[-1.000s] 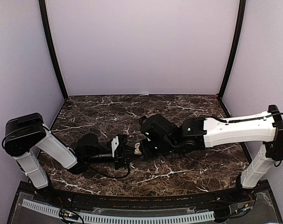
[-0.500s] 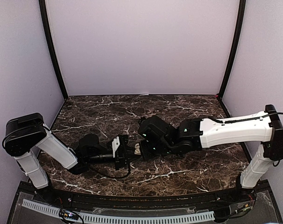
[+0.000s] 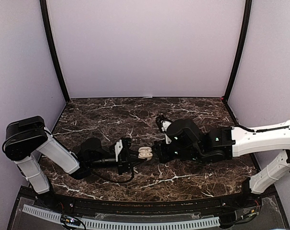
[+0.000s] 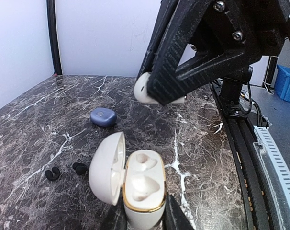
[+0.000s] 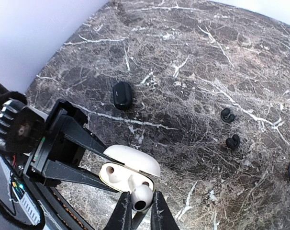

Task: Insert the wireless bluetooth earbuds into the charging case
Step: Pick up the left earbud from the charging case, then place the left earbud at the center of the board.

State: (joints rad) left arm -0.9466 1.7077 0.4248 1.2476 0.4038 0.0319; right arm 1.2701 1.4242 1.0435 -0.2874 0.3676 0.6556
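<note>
My left gripper [image 4: 144,216] is shut on the base of a white charging case [image 4: 143,186], which stands open with its lid [image 4: 106,167] swung left. Both of its moulded pockets look bare. In the left wrist view my right gripper [image 4: 160,94] hangs just above and beyond the case, shut on a white earbud [image 4: 143,90]. The right wrist view shows that earbud [image 5: 141,197] pinched between my right gripper [image 5: 141,211] fingers, over the near end of the case [image 5: 117,173]. From the top, the case [image 3: 144,153] sits between the left gripper [image 3: 134,156] and right gripper [image 3: 157,152].
Two dark earbuds [image 4: 52,173] [image 4: 80,168] lie on the marble table [image 3: 102,115] left of the case, and show again as dark earbuds [image 5: 226,115] [image 5: 232,142]. A closed blue case [image 4: 103,116] lies farther back. A closed dark case [image 5: 122,94] lies beyond the white one.
The right arm has drawn back to the right, uncovering the white case in the top view. Its jaws have narrowed. The left arm has stayed put.
</note>
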